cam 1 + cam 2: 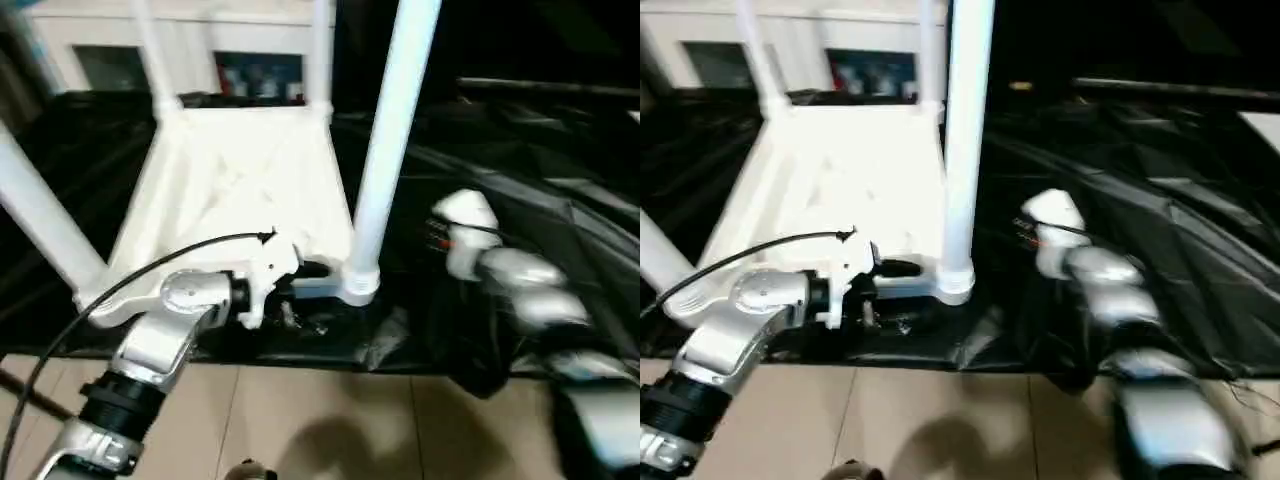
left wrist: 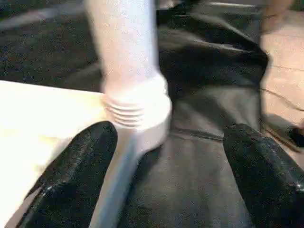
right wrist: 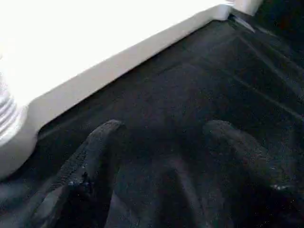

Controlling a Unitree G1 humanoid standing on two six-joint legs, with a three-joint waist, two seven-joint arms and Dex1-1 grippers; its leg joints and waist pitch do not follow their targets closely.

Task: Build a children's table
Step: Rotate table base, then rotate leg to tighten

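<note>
The white tabletop (image 1: 240, 190) lies upside down on a black sheet (image 1: 520, 170), ribbed underside up. Four white legs stand in its corner sockets, and the near right leg (image 1: 390, 130) rises from its socket (image 1: 360, 285). My left gripper (image 2: 171, 133) is open at the tabletop's near edge, just left of that socket (image 2: 142, 114). One finger (image 2: 80, 166) hangs over the tabletop and the other (image 2: 261, 166) over the sheet. My right gripper (image 3: 164, 126) is open and empty, low over the sheet to the right of the table, beside its side wall (image 3: 118, 57).
A white cabinet with glass doors (image 1: 250, 40) stands behind the table. The black sheet is creased and ends at a tan tiled floor (image 1: 300, 420) in front. A black cable (image 1: 130, 275) arcs over my left forearm.
</note>
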